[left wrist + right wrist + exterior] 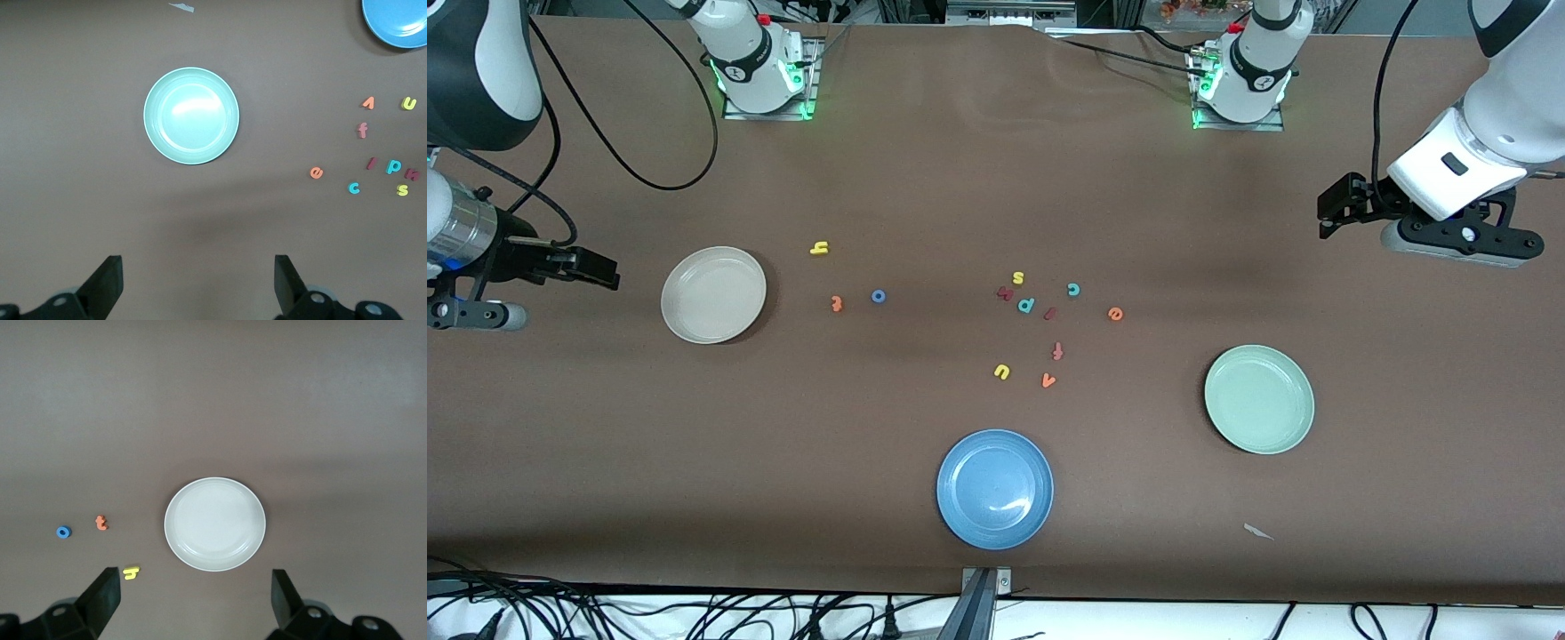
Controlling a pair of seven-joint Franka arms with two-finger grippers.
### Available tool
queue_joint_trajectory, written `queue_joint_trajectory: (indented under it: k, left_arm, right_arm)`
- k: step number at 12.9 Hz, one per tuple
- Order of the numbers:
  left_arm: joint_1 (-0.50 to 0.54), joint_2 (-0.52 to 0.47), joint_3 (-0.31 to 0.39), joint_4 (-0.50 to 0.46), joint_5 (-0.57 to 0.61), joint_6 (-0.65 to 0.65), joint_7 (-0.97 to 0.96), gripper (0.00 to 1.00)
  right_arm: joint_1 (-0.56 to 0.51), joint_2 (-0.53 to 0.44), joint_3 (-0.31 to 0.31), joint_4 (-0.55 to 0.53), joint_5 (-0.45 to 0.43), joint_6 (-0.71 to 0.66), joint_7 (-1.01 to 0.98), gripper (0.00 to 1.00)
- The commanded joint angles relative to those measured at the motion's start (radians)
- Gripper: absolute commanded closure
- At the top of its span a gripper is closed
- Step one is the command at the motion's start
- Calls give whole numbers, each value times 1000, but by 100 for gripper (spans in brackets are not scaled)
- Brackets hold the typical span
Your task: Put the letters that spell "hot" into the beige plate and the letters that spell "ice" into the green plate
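Both claws, left (1329, 216) and right (605, 269), hang wide and empty at the tabletop's ends. Risk: the dark red i (1050, 313) lies close to neighbouring decoys, inviting a mistaken pick.

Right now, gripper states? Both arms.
Left gripper: open, holding nothing, up over bare table at the left arm's end, near the green plate.
Right gripper: open, holding nothing, up over bare table beside the beige plate.

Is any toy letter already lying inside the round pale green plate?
No, the round pale green plate holds nothing; the small teal letter c and small orange letter e lie on the brown table beside it.
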Motion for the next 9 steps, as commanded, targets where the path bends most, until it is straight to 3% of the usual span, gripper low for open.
queue_joint_trajectory:
  k: [1, 9]
  left_arm:
    - [-7, 15, 3, 36, 2, -29, -2, 0]
    - [-8, 15, 1, 36, 2, -29, 0, 0]
  right_arm:
    - [-11, -13, 11, -16, 9, -17, 10, 0]
    - [-8, -7, 17, -21, 6, 3, 1, 0]
